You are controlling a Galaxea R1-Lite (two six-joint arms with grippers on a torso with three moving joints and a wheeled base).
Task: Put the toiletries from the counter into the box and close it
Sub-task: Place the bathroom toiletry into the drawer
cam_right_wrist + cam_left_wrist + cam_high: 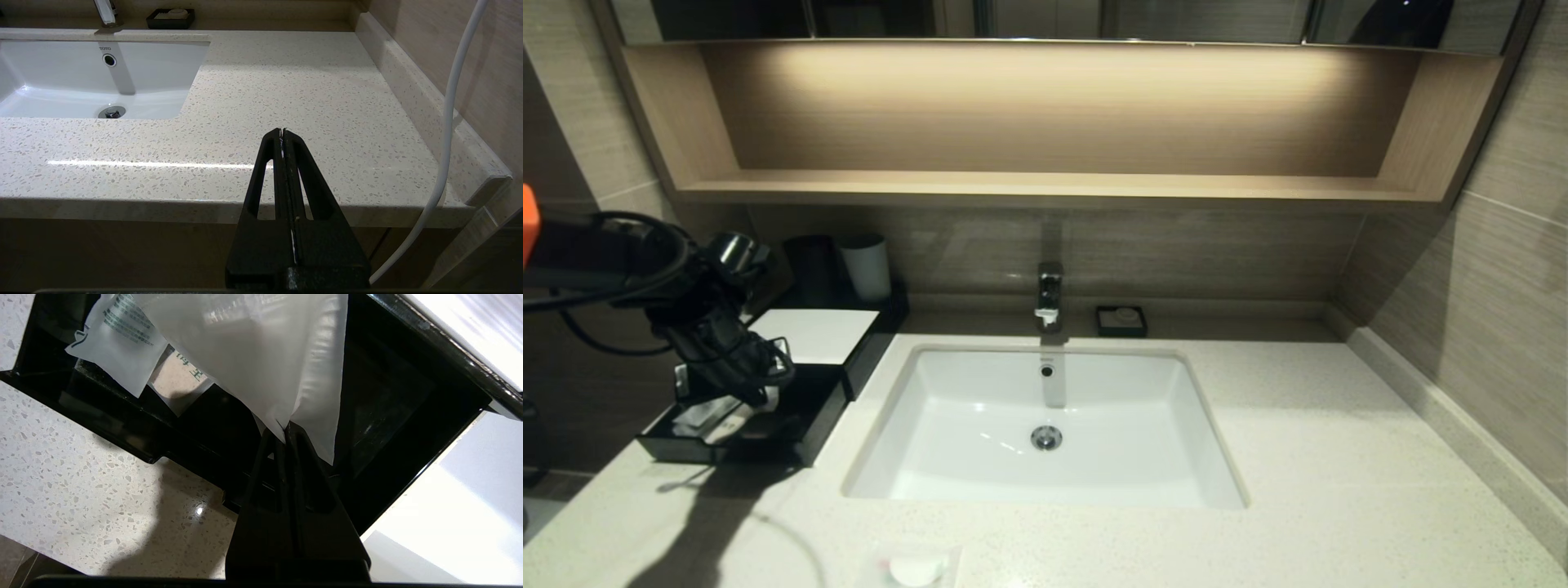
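1. While the left gripper (760,392) hangs over the pulled-out drawer (800,425) of the black box (866,343) at the bench's (1339,457) left end, the head view shows a squarish packet with a white disc (915,566) on the bench's near edge, not yet collected.
2. Seen from the left wrist, the jaws are pinched shut on a clear packet's (265,355) corner, dangling it above the drawer, probably for dropping in; another packet (122,339) already lies inside.
3. Seen from the right wrist, the right gripper (282,132) idles off the bench's front edge, jaws closed and empty.

Dim warm room; strip light glows under shelf (1045,184); glare streak, arm shadow on counter (1339,457).
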